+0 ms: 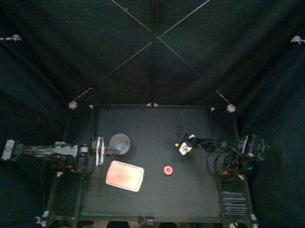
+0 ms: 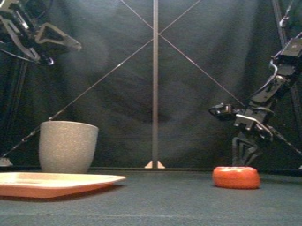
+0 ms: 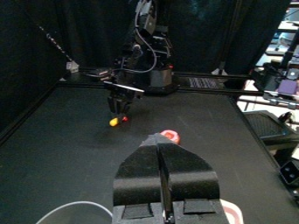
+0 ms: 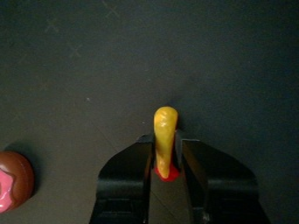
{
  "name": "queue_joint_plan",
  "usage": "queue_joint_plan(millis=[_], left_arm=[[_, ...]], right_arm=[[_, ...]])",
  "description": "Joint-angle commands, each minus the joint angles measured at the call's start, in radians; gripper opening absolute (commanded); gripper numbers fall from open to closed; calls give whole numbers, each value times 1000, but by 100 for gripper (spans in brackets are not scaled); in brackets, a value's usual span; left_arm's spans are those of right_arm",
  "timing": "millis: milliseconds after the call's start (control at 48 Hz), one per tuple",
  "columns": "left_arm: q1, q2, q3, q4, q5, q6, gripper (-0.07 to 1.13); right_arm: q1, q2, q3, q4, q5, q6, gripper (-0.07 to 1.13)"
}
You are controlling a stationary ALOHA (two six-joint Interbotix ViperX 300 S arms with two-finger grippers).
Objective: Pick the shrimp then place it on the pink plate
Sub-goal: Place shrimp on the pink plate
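**Jaws clenched on the shrimp [image 4: 165, 127]; plate lies leftward**

The pink plate [image 1: 125, 176] sits bare, front-left of centre on the worktop [image 1: 179, 200], with a grey cup [image 1: 119, 142] behind it. The left gripper [image 3: 163, 150] rests beside them, jaws pressed together. A red toy [image 1: 170, 169] lies between the plate and the right gripper [image 4: 165, 150], which holds the shrimp lengthwise along its jaws, seemingly clear of the surface. The carry should run left and forward, past that toy.

no readable text, labels, numbers or signs anywhere
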Motion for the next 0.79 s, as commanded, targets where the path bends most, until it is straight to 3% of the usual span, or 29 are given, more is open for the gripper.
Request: queue_joint_plan(millis=[21, 208, 562, 792], left_arm=[[-3, 5, -8, -6, -8, 0, 10], [-3, 5, -5, -9, -8, 0, 10], [-2, 5, -5, -9, -8, 0, 10], [5, 5, -2, -9, -8, 2, 10]], right_arm=[[3, -8, -11, 2, 0, -2, 56], [12, -20, -23, 3, 0, -2, 56], [130, -126, -87, 3, 0, -2, 56], [288, -149, -189, 32, -48, -2, 56]])
